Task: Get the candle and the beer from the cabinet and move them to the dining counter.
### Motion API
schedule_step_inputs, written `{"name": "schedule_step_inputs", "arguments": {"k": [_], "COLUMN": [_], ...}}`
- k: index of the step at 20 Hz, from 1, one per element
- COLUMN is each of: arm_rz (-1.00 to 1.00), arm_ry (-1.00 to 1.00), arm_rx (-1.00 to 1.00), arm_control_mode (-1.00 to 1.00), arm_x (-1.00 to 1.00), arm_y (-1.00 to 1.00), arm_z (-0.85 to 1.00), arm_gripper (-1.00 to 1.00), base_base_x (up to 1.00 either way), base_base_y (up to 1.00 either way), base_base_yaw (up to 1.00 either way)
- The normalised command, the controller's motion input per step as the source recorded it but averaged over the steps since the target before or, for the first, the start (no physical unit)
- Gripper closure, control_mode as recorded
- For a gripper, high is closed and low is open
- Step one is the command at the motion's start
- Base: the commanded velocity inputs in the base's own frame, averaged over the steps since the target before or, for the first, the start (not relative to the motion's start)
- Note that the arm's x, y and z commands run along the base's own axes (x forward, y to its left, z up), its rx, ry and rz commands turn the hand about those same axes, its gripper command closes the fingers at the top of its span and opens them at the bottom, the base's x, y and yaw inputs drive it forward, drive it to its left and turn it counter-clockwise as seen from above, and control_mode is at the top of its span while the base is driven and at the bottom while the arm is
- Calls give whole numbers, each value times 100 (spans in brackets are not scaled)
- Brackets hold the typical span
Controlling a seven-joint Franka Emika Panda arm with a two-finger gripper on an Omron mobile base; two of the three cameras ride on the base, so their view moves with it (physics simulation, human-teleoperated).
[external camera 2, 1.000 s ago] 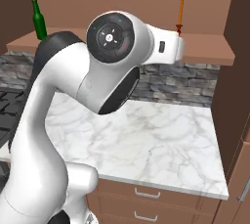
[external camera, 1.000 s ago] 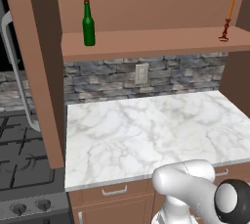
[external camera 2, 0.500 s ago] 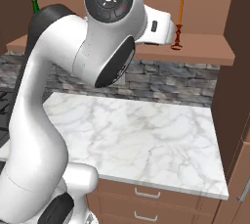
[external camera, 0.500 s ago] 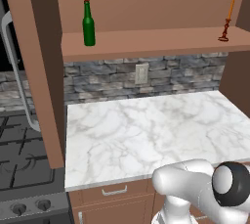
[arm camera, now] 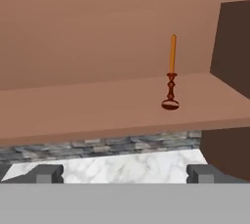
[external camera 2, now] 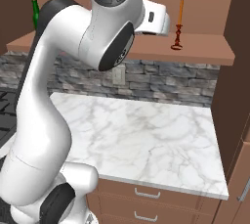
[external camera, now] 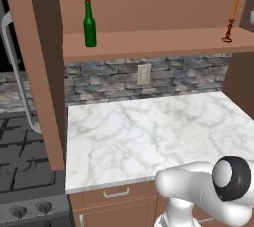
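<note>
Rising across the last second, my white arm is lifting its wrist in the right base view from the middle of the frame toward the top, so my hand is now drawing level with the inner shelf of the brown wooden wall cabinet. Neither the base nor the things on the shelf are shifting. I judge this as the approach to the first pickup, with nothing yet collected.

My tool is standing fully apart: its two dark fingertips are sitting at the lower left and lower right of the hand view, with nothing between them and nothing touching them. It is looking straight along at the shelf front, well short of it.

The thin orange taper candle on its small dark red holder is standing upright on the shelf, right of centre in the hand view and near the cabinet's dark side wall; in the left base view it is at the upper right. The slim dark green glass bottle of beer with a red cap is standing upright at the upper left of that view, well apart from the candle along the same shelf.

Below the shelf, the white marble surface is lying bare.

The candle looks like the nearer target, slightly right of my line.
</note>
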Motion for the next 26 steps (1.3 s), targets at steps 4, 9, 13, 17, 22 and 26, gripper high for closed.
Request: {"name": "schedule_step_inputs", "arguments": {"k": [4, 9, 13, 17, 22, 26], "arm_rz": [-1, -5, -11, -14, -13, -11], "arm_ry": [0, 0, 2, 2, 1, 0], "arm_rx": [0, 0, 0, -1, 0, 0], "arm_control_mode": [-100, -100, -100, -100, -100, -100], "arm_x": [49, 52, 52, 58, 53, 55], "arm_y": [-1, -4, -23, -23, -18, -17], "arm_z": [-14, -7, -3, -9, -13, -13], "arm_gripper": [-100, -100, -100, -100, -100, -100], "base_base_x": [0, 0, 0, 0, 0, 0], "base_base_y": [0, 0, 0, 0, 0, 0], "base_base_yaw": [0, 0, 0, 0, 0, 0]}}
